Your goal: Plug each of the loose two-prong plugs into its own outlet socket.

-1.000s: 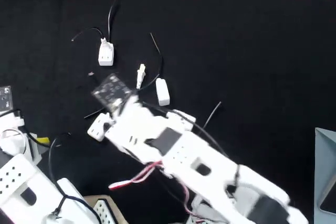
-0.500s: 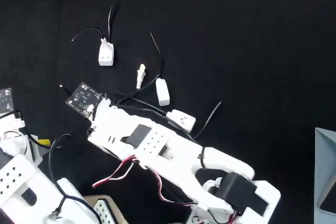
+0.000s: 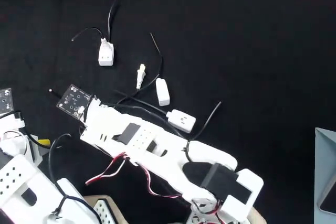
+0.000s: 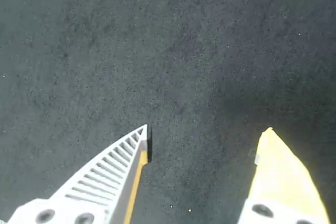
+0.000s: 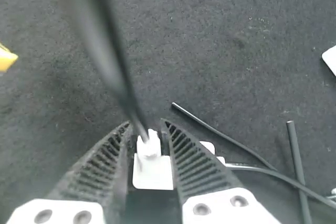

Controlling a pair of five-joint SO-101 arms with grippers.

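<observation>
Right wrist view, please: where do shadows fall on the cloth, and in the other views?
Right wrist view: soft shadow darkens the cloth beside the right gripper, shut on a white plug. Left wrist view: a faint dark patch beyond the open left gripper. High view: even light, no glare.

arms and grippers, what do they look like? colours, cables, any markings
The right arm is white plastic with black motor blocks, red-and-white wires looping beneath and a dark circuit board at the wrist. The right gripper has two dark ribbed fingers on white bases. The left gripper has one white ribbed finger edged yellow and one plain yellow finger.
</observation>
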